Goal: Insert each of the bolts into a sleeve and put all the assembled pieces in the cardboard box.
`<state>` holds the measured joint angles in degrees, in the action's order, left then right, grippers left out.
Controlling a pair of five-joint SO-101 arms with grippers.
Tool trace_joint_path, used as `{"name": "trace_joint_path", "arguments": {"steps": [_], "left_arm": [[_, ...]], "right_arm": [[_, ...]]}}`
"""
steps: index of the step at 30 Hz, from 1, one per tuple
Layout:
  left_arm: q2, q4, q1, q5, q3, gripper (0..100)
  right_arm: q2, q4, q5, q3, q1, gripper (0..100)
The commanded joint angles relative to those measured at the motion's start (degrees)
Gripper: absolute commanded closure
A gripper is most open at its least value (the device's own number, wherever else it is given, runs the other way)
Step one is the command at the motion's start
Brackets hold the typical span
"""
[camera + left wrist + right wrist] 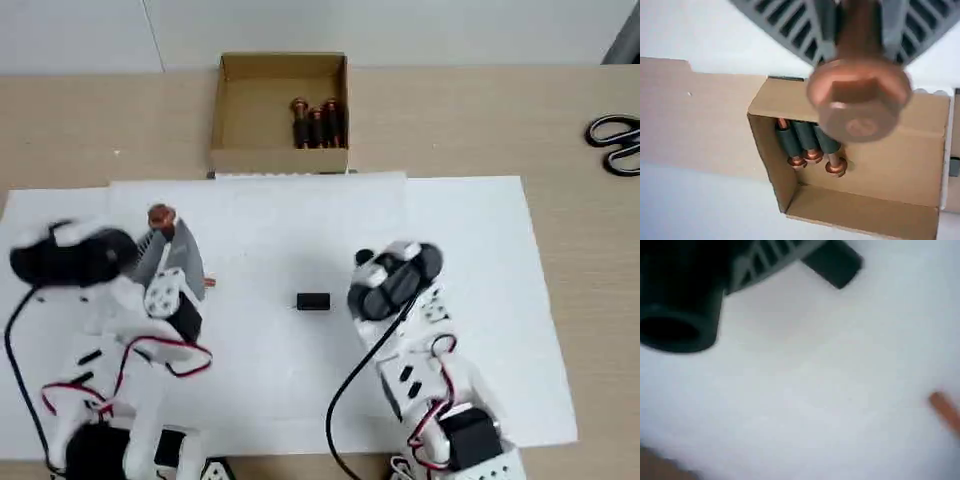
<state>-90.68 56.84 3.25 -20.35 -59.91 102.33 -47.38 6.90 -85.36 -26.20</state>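
My left gripper [163, 232] is shut on a copper bolt [160, 215], whose hex head [858, 100] points toward the cardboard box [228, 110]. Grey ribbed fingers [785, 20] flank the bolt shank in the left wrist view. Three assembled pieces [317, 122] lie inside the box [880, 165], with their copper heads [812, 159] showing in a row. My right gripper [368, 262] is shut on a black sleeve [677, 310], hollow end facing out. Another black sleeve [313, 301] lies on the white paper between the arms [832, 262].
White paper [300, 380] covers the table in front of the box. A small copper piece [208, 283] lies beside the left arm [946, 411]. Black scissors [615, 143] rest at the far right. Cables trail behind both arms.
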Motion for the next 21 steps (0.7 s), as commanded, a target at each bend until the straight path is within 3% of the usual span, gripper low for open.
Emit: {"name": "trace_joint_path", "arguments": {"steps": [1, 10, 14, 21], "left_arm": [[-5.45, -1.93, 0.35, 0.26, -2.95, 99], [-13.45, -10.02, 5.89, -2.2, -12.0, 99], [-13.27, -13.19, 7.74, -4.13, -15.34, 99], [-13.27, -16.79, 14.15, -4.4, -20.53, 99]], "right_arm": [[1.54, 2.59, -0.79, -1.76, -4.7, 99.6], [1.45, 19.91, -0.35, -10.99, -15.25, 99.6], [1.1, 20.62, -0.62, -11.16, -19.21, 99.6], [1.1, 20.62, -0.44, -11.16, -19.65, 99.6]]}}
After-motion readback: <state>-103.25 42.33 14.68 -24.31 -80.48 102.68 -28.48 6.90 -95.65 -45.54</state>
